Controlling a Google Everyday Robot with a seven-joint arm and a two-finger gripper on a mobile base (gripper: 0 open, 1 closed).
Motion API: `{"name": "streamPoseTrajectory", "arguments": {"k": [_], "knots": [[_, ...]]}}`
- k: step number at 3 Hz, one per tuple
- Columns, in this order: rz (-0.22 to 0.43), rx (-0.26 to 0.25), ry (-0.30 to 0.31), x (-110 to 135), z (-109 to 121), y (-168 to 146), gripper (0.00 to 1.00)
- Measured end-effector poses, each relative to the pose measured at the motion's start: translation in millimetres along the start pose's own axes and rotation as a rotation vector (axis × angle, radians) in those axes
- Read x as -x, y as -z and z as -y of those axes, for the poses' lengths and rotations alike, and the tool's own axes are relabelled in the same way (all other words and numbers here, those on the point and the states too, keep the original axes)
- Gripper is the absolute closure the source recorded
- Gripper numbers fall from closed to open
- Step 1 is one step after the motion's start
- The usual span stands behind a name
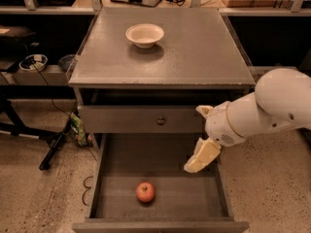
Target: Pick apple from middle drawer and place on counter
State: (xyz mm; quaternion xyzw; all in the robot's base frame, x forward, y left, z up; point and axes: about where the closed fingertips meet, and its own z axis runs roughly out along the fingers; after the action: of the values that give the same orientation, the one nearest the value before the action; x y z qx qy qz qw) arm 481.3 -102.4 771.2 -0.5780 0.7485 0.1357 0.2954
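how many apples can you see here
1. The apple lies in the open middle drawer, near its front. The gripper hangs above the drawer's right side, clear of the apple. More could be hidden in the closed drawer above.

The counter (194, 47) is a flat grey cabinet top with worn pale edges. One white bowl (145, 35) stands upright on it, toward the rear and left of centre.

Below a closed upper drawer front (141, 119), the middle drawer (189, 198) is pulled fully out. The apple (145, 191) rests on its bare bottom, near the front wall and slightly left of centre, apart from the side walls.

The gripper (197, 161) hangs over the drawer's right rear area, above the bottom and well apart from the apple.

The cabinet stands on a speckled floor (39, 203).
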Motion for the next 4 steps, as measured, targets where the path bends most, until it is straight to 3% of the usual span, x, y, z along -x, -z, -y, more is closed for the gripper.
{"name": "streamPoseTrajectory", "arguments": {"k": [2,4], "knots": [[0.109,0.071,0.014,-25,-6,-31,0.00],[0.080,0.120,0.004,-50,-24,-85,0.00]]}}
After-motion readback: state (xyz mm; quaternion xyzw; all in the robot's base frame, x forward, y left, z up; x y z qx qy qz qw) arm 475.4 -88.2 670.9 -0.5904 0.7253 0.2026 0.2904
